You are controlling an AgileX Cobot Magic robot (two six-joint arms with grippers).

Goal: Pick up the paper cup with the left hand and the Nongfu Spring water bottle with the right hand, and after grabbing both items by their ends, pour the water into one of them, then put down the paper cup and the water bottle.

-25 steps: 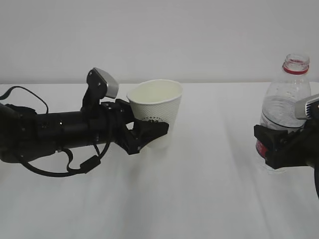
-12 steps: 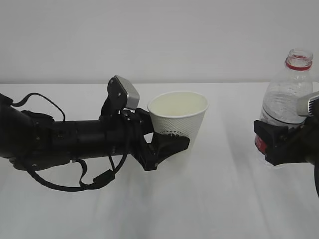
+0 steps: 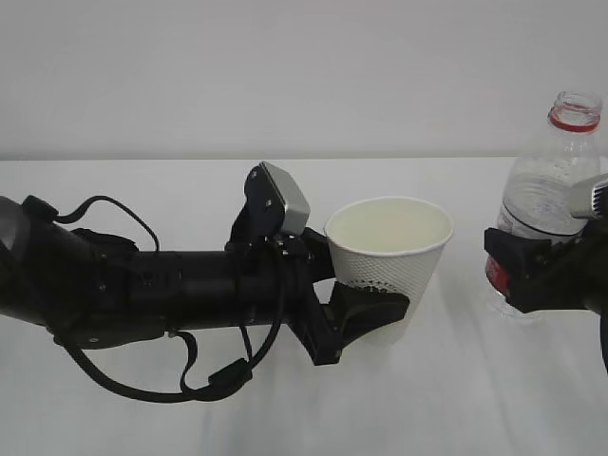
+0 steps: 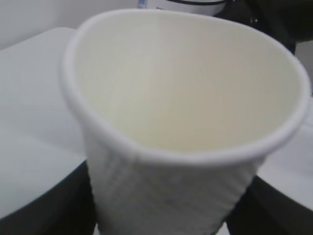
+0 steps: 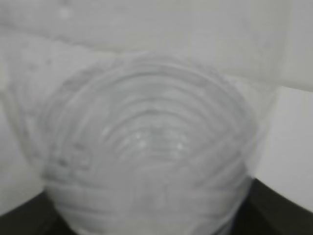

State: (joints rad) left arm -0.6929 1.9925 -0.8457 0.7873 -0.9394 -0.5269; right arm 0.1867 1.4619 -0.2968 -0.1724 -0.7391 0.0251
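The white dotted paper cup [image 3: 389, 256] hangs upright above the table near the middle, its mouth open and its inside empty [image 4: 190, 88]. My left gripper [image 3: 366, 309] is shut on the cup's lower part, black fingers [image 4: 44, 205] on both sides. At the right edge stands the clear Nongfu Spring water bottle [image 3: 553, 190], uncapped, with a red neck ring and water inside. My right gripper [image 3: 522, 275] is shut on the bottle's lower half, over the red label. The right wrist view is filled by the blurred ribbed bottle [image 5: 146, 161].
A white table [image 3: 190, 190] runs to a plain white wall behind. The left arm with its looped cables [image 3: 142, 285] stretches low across the left half of the table. A gap of bare table separates cup and bottle.
The left arm has carried the cup to the right and slightly lower, closing much of the gap to the bottle. The bottle has risen a little in the right gripper.
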